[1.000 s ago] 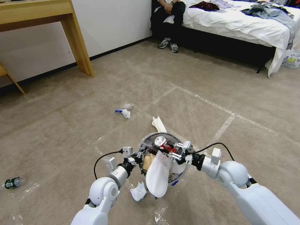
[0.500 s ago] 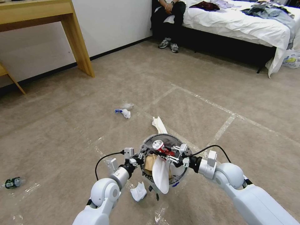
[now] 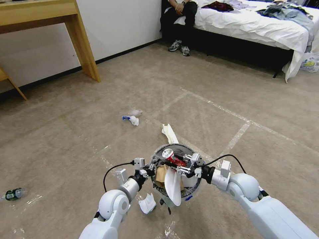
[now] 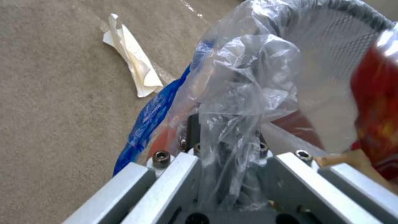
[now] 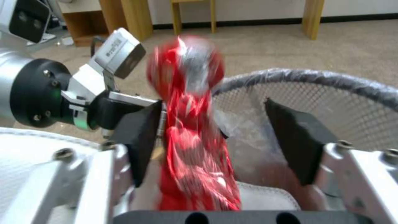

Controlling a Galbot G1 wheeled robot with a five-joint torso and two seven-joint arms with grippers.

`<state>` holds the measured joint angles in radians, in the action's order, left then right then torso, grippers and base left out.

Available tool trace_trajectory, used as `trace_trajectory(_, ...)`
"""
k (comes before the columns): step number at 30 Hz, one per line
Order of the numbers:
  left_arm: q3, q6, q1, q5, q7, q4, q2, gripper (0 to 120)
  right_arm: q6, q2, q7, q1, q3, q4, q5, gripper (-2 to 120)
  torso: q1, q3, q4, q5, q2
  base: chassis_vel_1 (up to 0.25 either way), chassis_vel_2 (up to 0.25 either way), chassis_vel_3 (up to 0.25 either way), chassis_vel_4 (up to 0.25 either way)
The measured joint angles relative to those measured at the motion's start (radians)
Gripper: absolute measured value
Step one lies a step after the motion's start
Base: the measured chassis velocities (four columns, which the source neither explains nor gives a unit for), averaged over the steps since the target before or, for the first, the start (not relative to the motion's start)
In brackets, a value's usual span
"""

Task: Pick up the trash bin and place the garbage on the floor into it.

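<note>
The trash bin (image 3: 196, 186) is held off the floor (image 3: 232, 99), and my left gripper (image 3: 151, 166) is shut on its near-left rim and its crinkly clear liner (image 4: 248, 77). My right gripper (image 3: 186, 165) hangs open over the bin's mouth. A crushed red can (image 5: 186, 93) stands between its fingers, leaning on one pad (image 5: 141, 133). A white slipper (image 3: 173, 187) droops over the bin's front edge, beside a brown paper bag (image 3: 160, 172). Other garbage lies on the carpet: a white tissue (image 3: 147, 203), a folded white paper (image 3: 168, 132), a wrapper (image 3: 132, 118) and a small bottle (image 3: 13, 194).
A wooden desk leg (image 3: 83, 49) stands at the back left by the wall. A bed (image 3: 265, 30) fills the back right, with a person seated at its end and a plastic bag (image 3: 310, 63) beside it. White tape lines cross the carpet.
The right gripper has opened wider over the bin. The slipper has slid deeper and now hangs narrower. The bin and left gripper shifted slightly right.
</note>
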<state>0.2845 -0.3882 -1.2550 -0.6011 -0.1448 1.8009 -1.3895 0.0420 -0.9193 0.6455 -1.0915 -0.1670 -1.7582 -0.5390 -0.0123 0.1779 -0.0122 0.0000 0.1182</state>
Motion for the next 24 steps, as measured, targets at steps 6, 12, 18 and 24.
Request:
trace_trajectory(6, 0.002, 0.0, 0.001, 0.002, 0.0, -0.009, 0.001, 1, -0.001, 0.001, 0.001, -0.001, -0.008, -0.013, -0.007, 93, 0.0, 0.0, 0.0, 0.0, 0.0, 0.0, 0.0, 0.0, 0.0)
trace_trajectory(12, 0.003, 0.001, 0.002, 0.008, 0.0, -0.021, -0.002, 1, -0.001, 0.005, 0.013, -0.012, -0.022, -0.025, -0.008, 100, 0.0, 0.0, 0.0, 0.0, 0.0, 0.0, 0.0, 0.0, 0.0)
trace_trajectory(18, 0.004, 0.004, 0.007, 0.016, -0.003, -0.036, -0.009, 1, -0.001, 0.012, 0.026, -0.029, -0.043, -0.05, -0.013, 100, 0.0, 0.0, 0.0, 0.0, 0.0, 0.0, 0.0, 0.0, 0.0)
trace_trajectory(24, 0.01, 0.004, 0.012, 0.015, -0.003, -0.037, -0.01, 1, 0.0, 0.018, 0.032, -0.038, -0.066, -0.081, -0.027, 100, 0.0, 0.0, 0.0, 0.0, 0.0, 0.0, 0.0, 0.0, 0.0)
